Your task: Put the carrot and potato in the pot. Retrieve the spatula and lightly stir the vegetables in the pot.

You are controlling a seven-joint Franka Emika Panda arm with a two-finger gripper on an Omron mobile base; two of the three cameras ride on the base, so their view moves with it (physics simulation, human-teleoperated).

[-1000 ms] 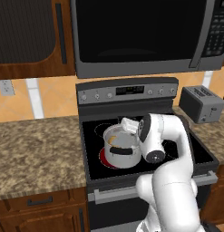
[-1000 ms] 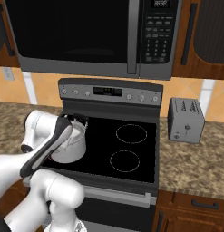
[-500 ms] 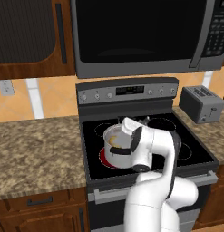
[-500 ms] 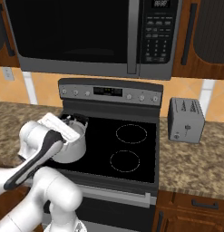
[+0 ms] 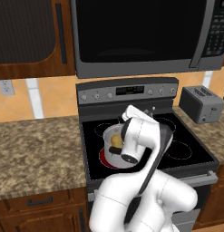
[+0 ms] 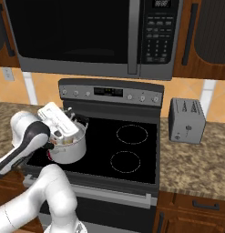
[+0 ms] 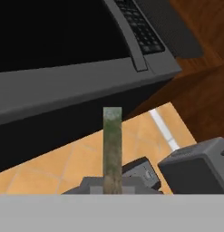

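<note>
The silver pot (image 5: 109,152) (image 6: 68,150) stands on the stove's front left burner. The tan-yellow potato (image 5: 115,141) lies inside it. The carrot is hidden. My gripper (image 7: 112,186) (image 6: 79,120) (image 5: 149,110) hovers tilted over the pot's far rim and is shut on the spatula (image 7: 112,145). The spatula is a slim greenish-brown stick that rises straight up between the fingertips in the hand view. My white hand and forearm cover part of the pot's mouth in both base views.
The burner under the pot glows red (image 5: 103,158). A grey toaster (image 5: 202,103) (image 6: 186,120) (image 7: 199,165) stands on the counter right of the stove. A black microwave (image 6: 95,36) (image 7: 86,50) hangs low over the stove. The granite counter (image 5: 36,145) runs off to the left.
My hand has stayed over the pot with the spatula in it. The elbow and forearm have swung down and closer to the cameras.
</note>
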